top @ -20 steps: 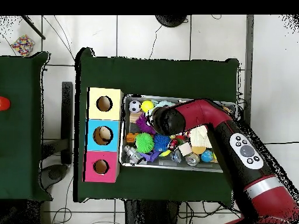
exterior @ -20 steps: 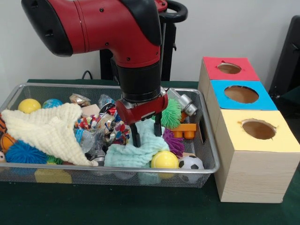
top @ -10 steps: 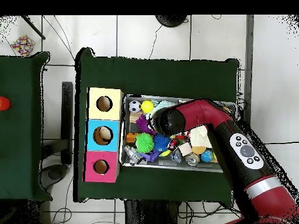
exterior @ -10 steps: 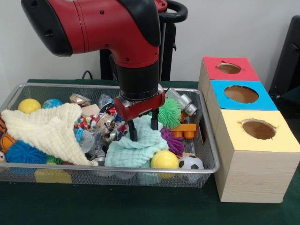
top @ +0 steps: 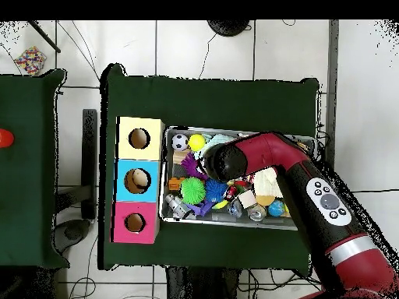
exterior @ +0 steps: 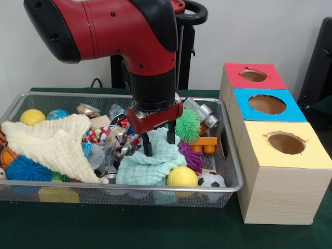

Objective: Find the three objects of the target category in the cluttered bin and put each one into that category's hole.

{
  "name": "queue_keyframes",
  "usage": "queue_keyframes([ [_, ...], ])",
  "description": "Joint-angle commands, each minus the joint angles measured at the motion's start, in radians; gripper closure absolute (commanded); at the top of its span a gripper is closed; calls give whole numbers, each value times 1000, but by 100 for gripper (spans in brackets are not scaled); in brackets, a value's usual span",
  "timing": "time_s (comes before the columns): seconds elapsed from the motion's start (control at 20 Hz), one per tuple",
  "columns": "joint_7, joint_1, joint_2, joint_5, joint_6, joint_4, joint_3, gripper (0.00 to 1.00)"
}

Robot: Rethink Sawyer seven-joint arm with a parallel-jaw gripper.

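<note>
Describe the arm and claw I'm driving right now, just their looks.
The arm is bulky and rounded, glossy red with black shells and a black wrist cylinder. A red block under the wrist carries the claw, two short black fingers. In the overhead view a grey button panel and a silver band show.

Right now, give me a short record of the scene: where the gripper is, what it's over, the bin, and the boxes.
gripper: open, fingers down on the mint cloth
bin: wire mesh, full of toys and cloths
near gripper: green spiky ball, yellow ball, soccer ball
other cloth: cream cloth on the bin's other side
boxes: red box, blue box, yellow box, one hole each
</note>
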Motion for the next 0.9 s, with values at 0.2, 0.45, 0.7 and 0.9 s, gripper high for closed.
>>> queue_keyframes([
  [0.2,-257,-14,27,-18,94,-33,-45,0],
  [0.45,-256,-20,47,-5,103,-40,-47,0],
  [0.7,-275,-21,66,-8,113,-66,-49,0],
  [0.9,-283,-4,15,-80,76,-63,-67,0],
])
